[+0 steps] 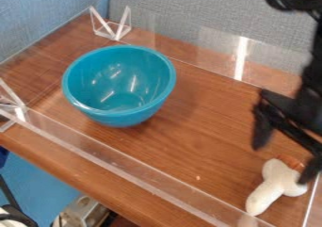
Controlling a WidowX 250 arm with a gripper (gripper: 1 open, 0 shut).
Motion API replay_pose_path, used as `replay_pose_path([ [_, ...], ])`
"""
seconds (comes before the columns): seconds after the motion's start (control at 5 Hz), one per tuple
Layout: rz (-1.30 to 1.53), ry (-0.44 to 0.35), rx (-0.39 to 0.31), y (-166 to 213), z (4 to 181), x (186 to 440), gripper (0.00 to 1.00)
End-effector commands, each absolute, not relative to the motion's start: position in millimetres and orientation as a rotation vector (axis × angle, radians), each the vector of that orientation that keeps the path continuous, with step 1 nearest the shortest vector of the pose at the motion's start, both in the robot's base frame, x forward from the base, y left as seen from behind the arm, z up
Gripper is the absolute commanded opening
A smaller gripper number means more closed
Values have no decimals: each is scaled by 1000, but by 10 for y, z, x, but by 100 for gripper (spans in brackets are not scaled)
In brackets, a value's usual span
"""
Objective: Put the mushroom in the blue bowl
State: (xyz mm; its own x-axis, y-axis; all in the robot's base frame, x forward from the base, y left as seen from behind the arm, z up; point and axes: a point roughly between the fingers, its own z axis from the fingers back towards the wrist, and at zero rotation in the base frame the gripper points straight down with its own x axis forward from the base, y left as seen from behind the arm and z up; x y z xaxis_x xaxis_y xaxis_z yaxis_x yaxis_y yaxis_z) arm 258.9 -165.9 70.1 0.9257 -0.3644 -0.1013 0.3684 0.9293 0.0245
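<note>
The mushroom (pixel 272 189) lies on its side near the front right corner of the wooden table, cream stem toward me, its orange-brown cap partly hidden behind a finger. My gripper (pixel 284 162) hangs pointing down just over the cap end, open, with nothing between its black fingers (pixel 265 129). I cannot tell whether a finger touches the mushroom. The blue bowl (pixel 120 84) stands empty and upright at the left, well away from the gripper.
A low clear acrylic wall (pixel 126 148) runs along the table's front edge, with more clear panels at the back (pixel 239 54) and right. Clear triangular brackets (pixel 111 25) stand at the back left corner. Bare wood (pixel 201 118) lies between bowl and mushroom.
</note>
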Motion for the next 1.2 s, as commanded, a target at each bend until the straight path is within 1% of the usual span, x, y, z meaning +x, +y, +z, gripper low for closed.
replay_pose_path([
  [0.0,-439,38,31,-1789,763,2561,100],
  [0.4,-494,61,51,-1707,602,2385,100],
  [0.6,-498,70,58,-1740,513,2344,100],
  [1.0,-499,75,66,-1802,397,2293,100],
])
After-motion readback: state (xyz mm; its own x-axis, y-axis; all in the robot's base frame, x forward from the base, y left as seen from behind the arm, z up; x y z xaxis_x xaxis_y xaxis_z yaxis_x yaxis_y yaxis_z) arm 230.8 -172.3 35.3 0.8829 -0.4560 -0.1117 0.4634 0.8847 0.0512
